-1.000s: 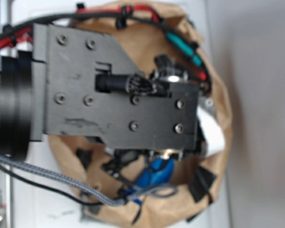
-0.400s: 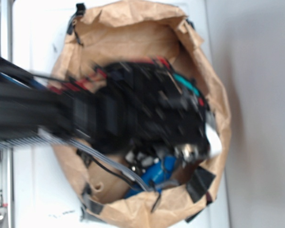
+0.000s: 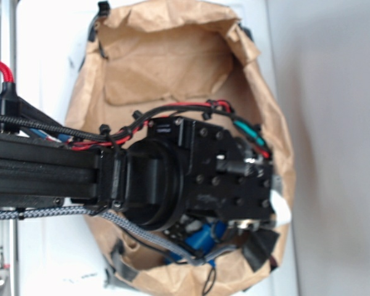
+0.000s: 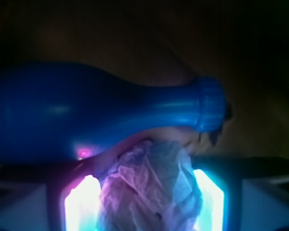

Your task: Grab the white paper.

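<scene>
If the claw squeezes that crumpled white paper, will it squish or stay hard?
Probably squish: the white paper is a wrinkly, creased wad sitting between the glowing fingers, so it looks soft and light. It likely won't roll like the smooth blue bottle beside it.

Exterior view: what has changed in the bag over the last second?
The arm has tipped and gone deeper into the brown bag. The gripper now has the white paper between its fingers, beside the blue bottle. The bag stayed put.
</scene>
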You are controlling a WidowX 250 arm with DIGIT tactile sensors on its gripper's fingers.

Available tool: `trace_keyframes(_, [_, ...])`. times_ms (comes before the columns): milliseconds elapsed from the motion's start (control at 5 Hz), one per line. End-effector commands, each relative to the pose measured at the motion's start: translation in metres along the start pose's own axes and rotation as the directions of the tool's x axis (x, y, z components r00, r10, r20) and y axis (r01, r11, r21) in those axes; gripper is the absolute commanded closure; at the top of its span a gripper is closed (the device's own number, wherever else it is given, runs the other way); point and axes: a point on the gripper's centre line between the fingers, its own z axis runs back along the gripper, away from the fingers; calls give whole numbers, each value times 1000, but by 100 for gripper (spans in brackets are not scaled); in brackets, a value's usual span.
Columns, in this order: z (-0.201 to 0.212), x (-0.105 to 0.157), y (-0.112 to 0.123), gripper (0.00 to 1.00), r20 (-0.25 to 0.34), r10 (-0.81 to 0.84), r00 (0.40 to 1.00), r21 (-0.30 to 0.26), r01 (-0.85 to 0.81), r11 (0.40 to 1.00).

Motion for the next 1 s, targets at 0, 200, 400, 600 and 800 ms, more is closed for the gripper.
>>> trace_keyframes(0, [119,-18,16,100,273,96,957,18,-105,994])
trace_keyframes(200, [149,-35,14,100,298,133,945,-1,-139,990])
trace_keyframes(400, [179,-55,12,100,231,294,927,-90,-280,956])
trace_keyframes(600, [192,-68,3,100,167,397,902,-123,-381,917])
trace_keyframes(800, [193,-71,-4,100,138,436,889,-74,-430,900])
